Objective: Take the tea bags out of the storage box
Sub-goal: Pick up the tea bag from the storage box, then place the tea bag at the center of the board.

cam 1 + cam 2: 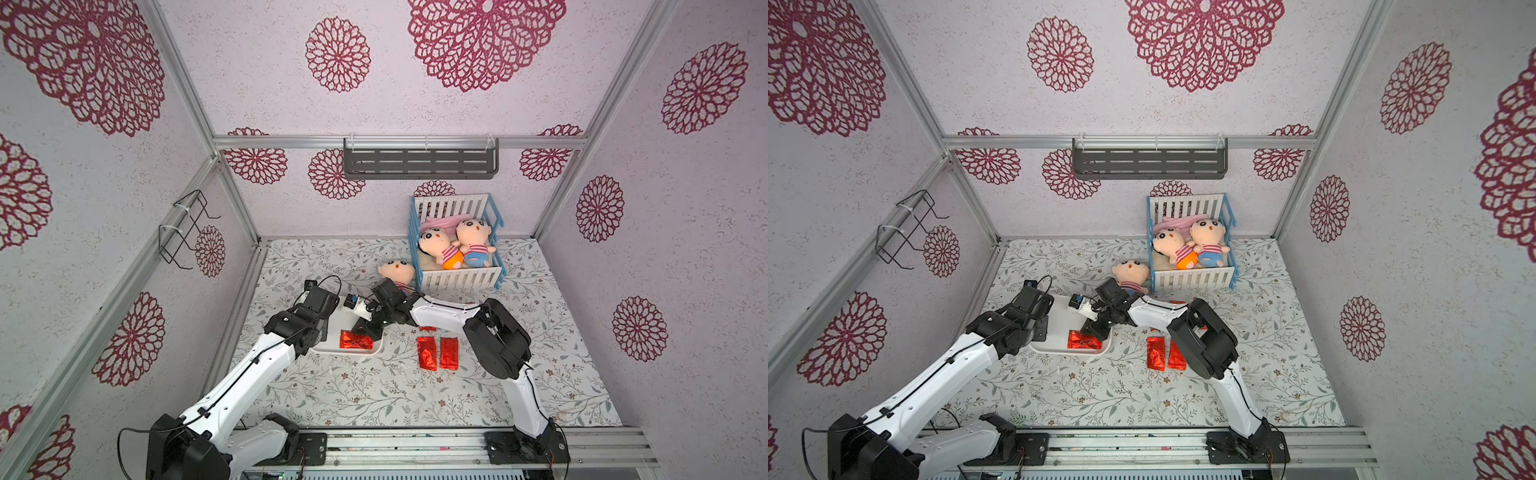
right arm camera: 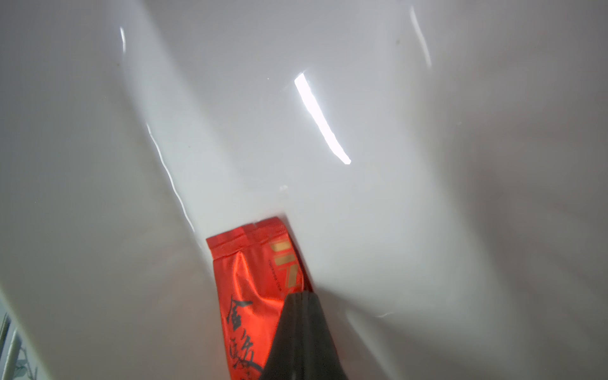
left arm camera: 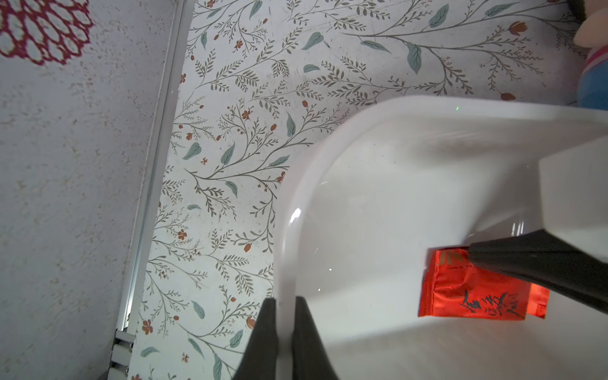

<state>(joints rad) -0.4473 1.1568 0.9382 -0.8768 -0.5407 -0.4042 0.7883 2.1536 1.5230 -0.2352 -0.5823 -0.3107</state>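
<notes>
The flowered table (image 1: 374, 395) is carrying one white storage box (image 1: 338, 322), one crib (image 1: 457, 279) standing beyond the box, and three dolls (image 1: 440, 247), two of them lying in the crib and one lying between the crib and the box. The left gripper (image 3: 284, 301) is pinching the box's rim, with one finger on each side of the wall. The right gripper (image 2: 299, 297) is pressing its jaws together on one tea bag (image 1: 355, 340), which is lying inside the box near the front rim. Two more tea bags (image 1: 427, 353) are lying side by side outside the box, on the right arm's side, and open table is spreading in front of them.
</notes>
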